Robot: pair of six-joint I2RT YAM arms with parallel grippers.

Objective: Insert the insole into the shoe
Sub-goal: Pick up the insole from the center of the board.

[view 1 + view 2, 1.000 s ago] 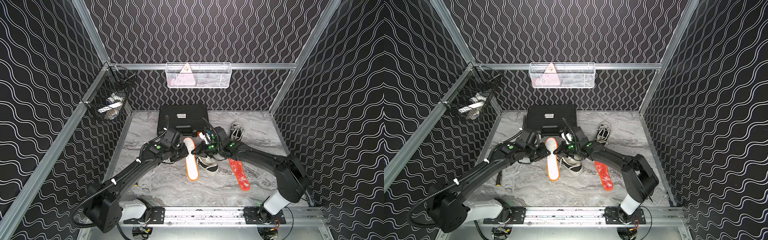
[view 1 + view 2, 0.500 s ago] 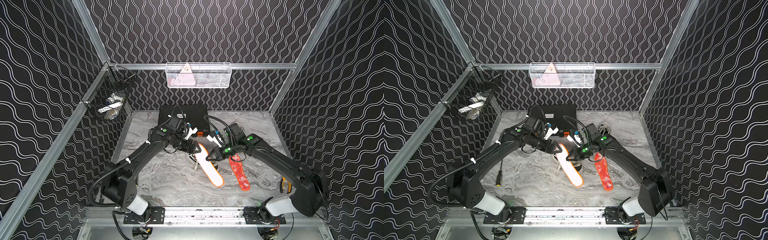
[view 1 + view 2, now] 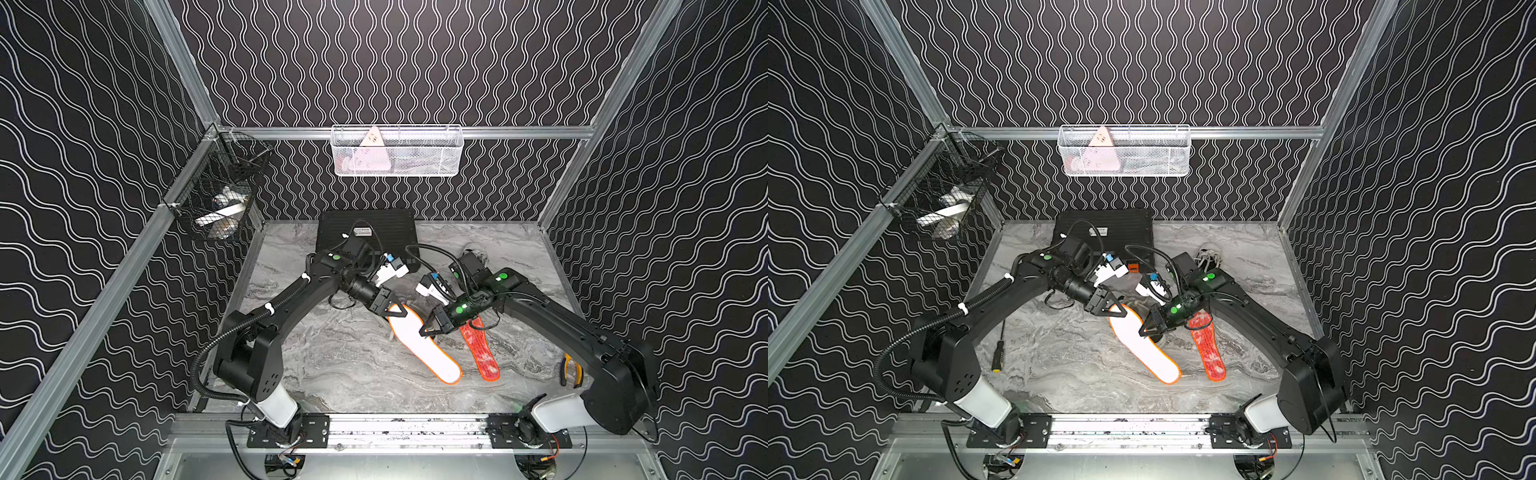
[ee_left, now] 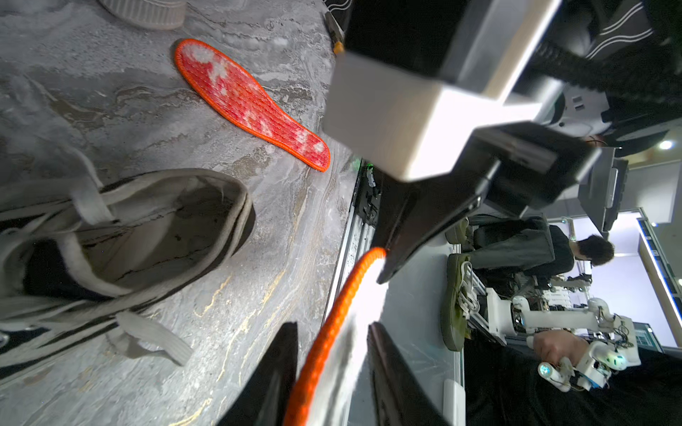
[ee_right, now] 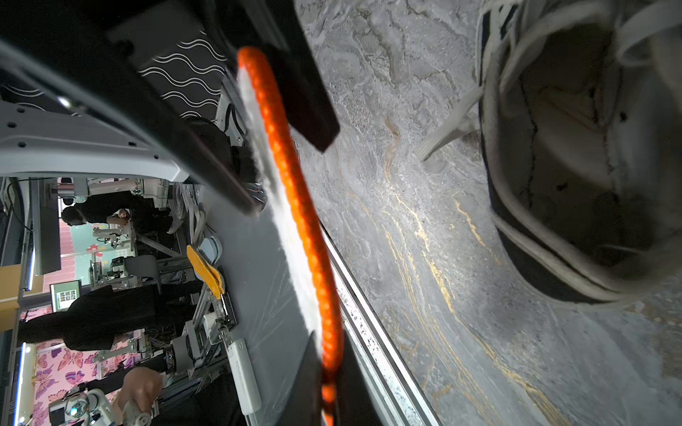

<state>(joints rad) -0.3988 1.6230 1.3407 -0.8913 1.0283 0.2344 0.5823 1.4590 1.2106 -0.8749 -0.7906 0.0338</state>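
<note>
1. A white insole (image 3: pixel 424 349) with an orange stitched rim is held above the grey marbled counter (image 3: pixel 332 357) by the right arm. Its white face is turned upward in both top views.
2. The left gripper (image 3: pixel 397 311) is closing around the end of the insole farthest from the front rail. In the left wrist view its fingers (image 4: pixel 276 369) sit on either side of the rim, not yet pinching it.
3. The right gripper (image 3: pixel 428 330) holds the insole's long edge partway along. Its fingers (image 5: pixel 310 387) are pressed tight on the orange rim.
4. The coming left grip seems meant to keep the floppy insole flat and steerable, with one end anchored and one side steadied.
5. The near end points toward the front rail. Whether it touches the counter cannot be told.
6. The sneaker (image 4: pixel 147 228), grey-lined with loose laces, sits on the counter below the far end, its mouth open and empty. In the top views the insole and arms hide most of it.
7. The insole is not yet in the sneaker. The step in hand looks like lining one end up with the opening.
8. A red insole (image 3: pixel 480 353) lies flat on the counter just beside, untouched by either gripper. A second sneaker (image 3: pixel 1208 254) sits farther back.
</note>
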